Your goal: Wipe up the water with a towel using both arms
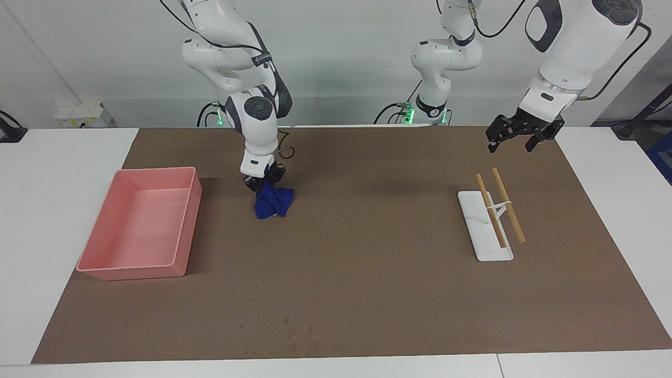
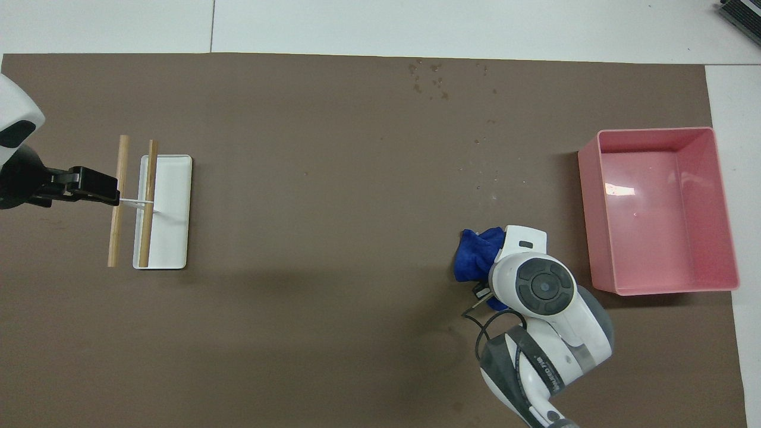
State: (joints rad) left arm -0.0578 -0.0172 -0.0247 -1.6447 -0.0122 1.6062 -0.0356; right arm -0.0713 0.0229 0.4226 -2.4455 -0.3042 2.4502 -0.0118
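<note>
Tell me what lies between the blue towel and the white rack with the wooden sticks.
Nothing: between the towel, under the right gripper, and the white rack there is only bare brown mat. Both views show it.

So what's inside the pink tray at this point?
Nothing shows in the pink tray: its floor is bare apart from a light glare, and no part of it is covered. The towel is outside it, bunched under the right gripper on the brown mat.

royal-blue towel (image 1: 273, 202), pink tray (image 1: 137, 268), brown mat (image 1: 367, 294)
</note>
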